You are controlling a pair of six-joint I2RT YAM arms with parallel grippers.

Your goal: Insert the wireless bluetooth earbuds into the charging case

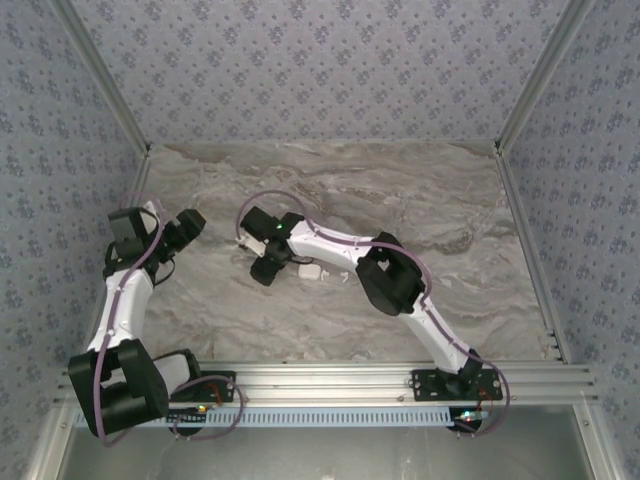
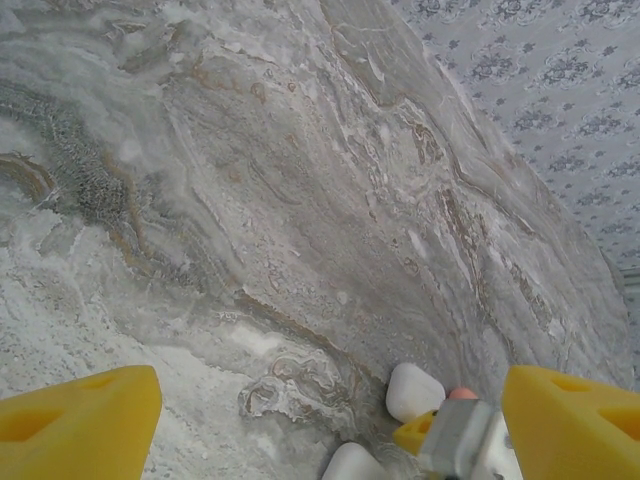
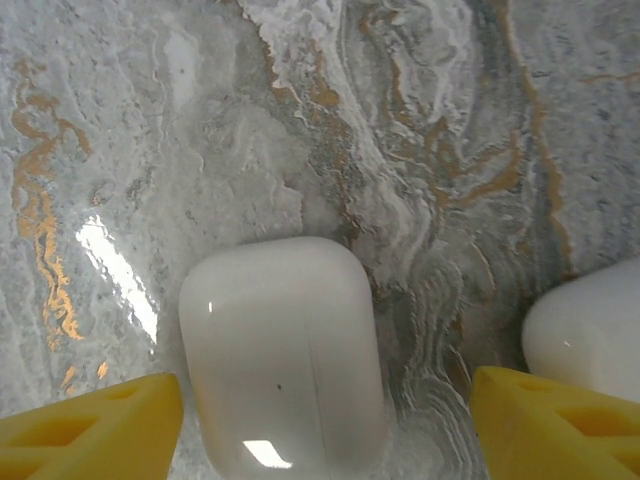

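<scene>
Marble table (image 1: 450, 200), glossy white case (image 3: 285, 360) between spread right claw (image 3: 325, 405)

Left arm (image 1: 125, 290) is sitting folded at the left edge of the table (image 1: 450, 230), left gripper (image 1: 188, 222) hanging over bare marble. Right arm (image 1: 335, 241) is reaching across to centre, right gripper (image 1: 270, 264) hovering just beside small white cases (image 1: 318, 271).

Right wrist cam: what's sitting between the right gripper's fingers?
A closed white charging case lies on the marble table between the open yellow fingers of the right gripper, seen in the right wrist view. A second case sits beside one finger.
</scene>
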